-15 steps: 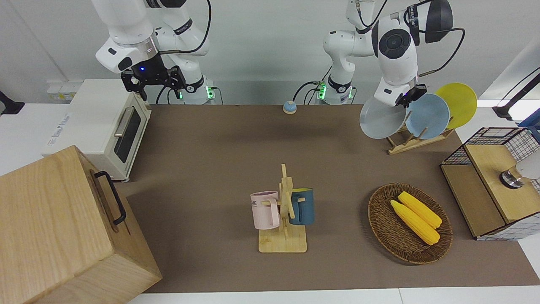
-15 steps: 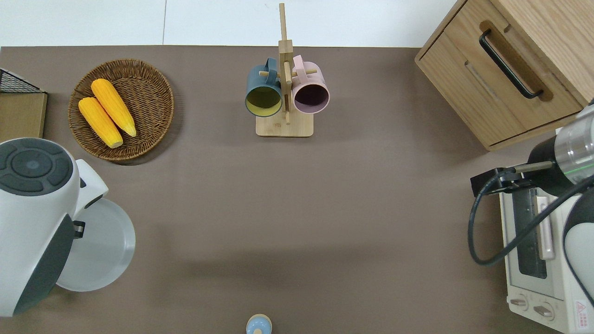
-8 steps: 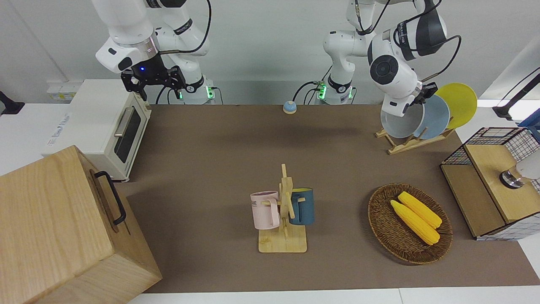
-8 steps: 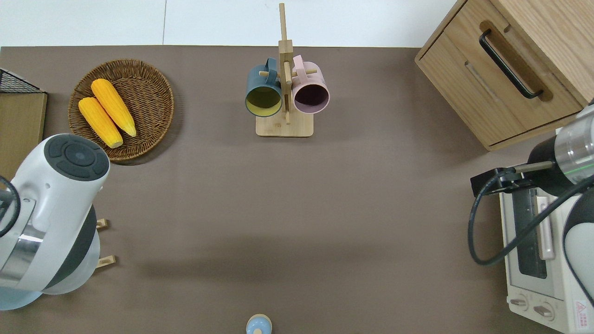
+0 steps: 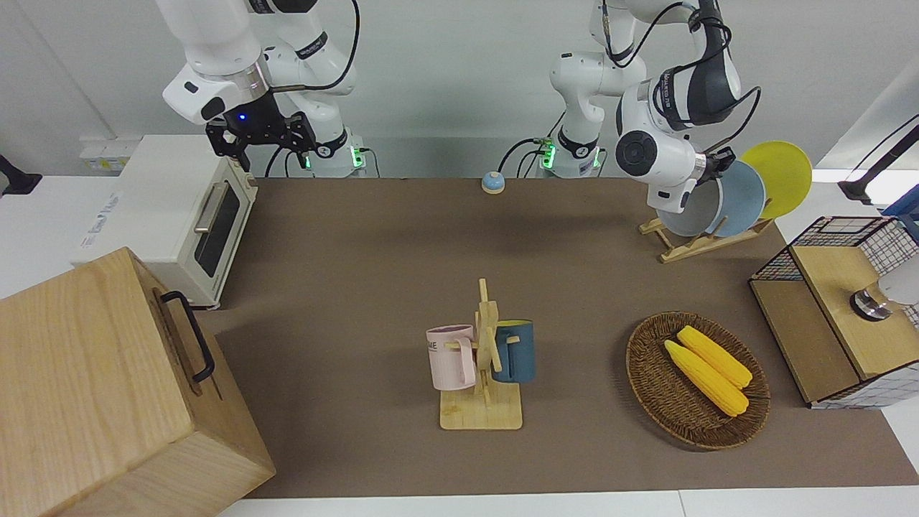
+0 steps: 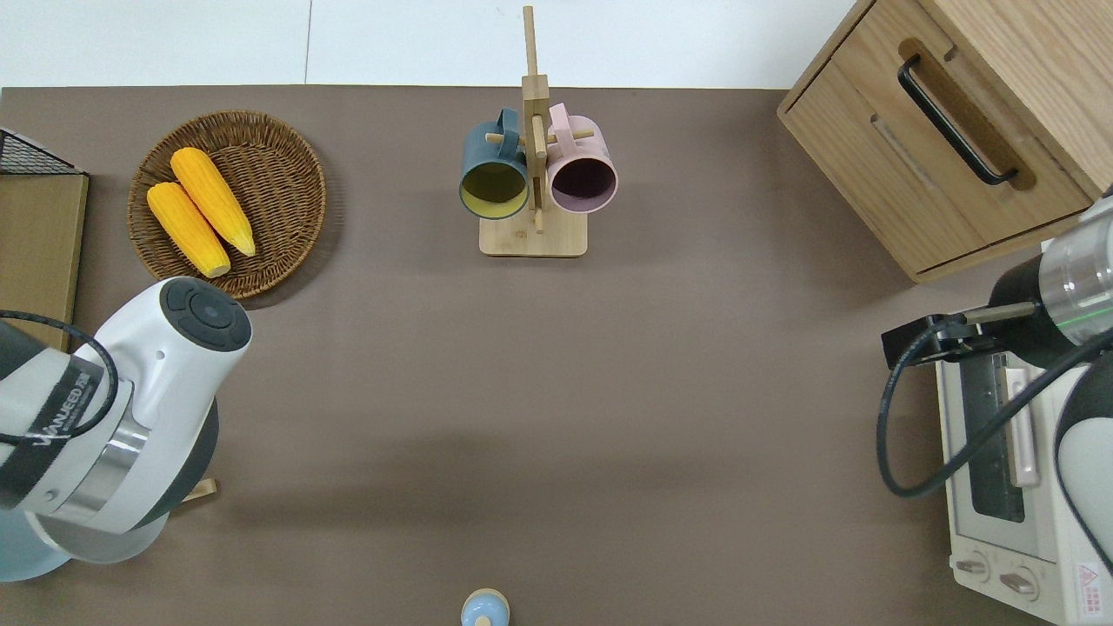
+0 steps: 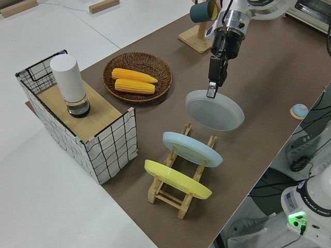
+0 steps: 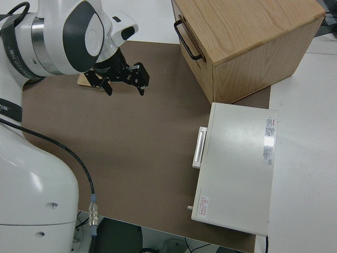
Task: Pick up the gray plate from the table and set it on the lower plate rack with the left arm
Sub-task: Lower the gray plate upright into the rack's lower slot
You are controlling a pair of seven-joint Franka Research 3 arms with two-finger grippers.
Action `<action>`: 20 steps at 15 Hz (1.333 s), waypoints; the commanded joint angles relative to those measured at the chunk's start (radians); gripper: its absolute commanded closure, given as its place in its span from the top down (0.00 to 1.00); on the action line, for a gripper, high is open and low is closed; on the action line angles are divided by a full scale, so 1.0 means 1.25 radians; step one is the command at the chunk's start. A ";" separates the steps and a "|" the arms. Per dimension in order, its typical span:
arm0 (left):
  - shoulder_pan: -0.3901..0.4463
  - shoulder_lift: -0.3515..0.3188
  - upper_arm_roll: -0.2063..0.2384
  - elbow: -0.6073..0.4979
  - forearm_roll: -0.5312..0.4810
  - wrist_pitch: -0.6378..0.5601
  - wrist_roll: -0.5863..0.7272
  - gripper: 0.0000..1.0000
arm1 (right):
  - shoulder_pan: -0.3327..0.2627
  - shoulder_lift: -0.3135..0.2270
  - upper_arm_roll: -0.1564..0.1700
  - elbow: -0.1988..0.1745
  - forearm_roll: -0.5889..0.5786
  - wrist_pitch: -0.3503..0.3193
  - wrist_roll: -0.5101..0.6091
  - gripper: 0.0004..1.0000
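The gray plate [image 7: 214,109] hangs tilted in my left gripper [image 7: 211,92], which is shut on its rim. It is over the low end of the lower plate rack [image 7: 181,192], next to the light blue plate [image 7: 191,149], with the yellow plate [image 7: 177,179] one slot further up. In the front view the gray plate [image 5: 688,217] stands steeply against the light blue plate [image 5: 743,197], partly hidden by the left arm. Whether it touches the rack [image 5: 689,245] I cannot tell. The right arm is parked, its gripper [image 8: 122,80] open and empty.
On the brown table [image 5: 359,287] stand a mug stand [image 5: 482,359] with a pink and a blue mug, a wicker basket [image 5: 650,388] with two corn cobs, a wire crate [image 5: 847,309], a toaster oven [image 5: 179,215], a wooden box [image 5: 108,388] and a small blue bell [image 5: 492,182].
The left arm has swung the gray plate in over the rack, tipped it steeper and lowered it beside the light blue plate. The right arm has not moved.
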 commanded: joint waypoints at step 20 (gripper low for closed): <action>0.003 0.073 0.008 -0.019 0.017 0.052 -0.028 0.46 | -0.019 -0.002 0.017 0.006 -0.005 -0.009 0.009 0.98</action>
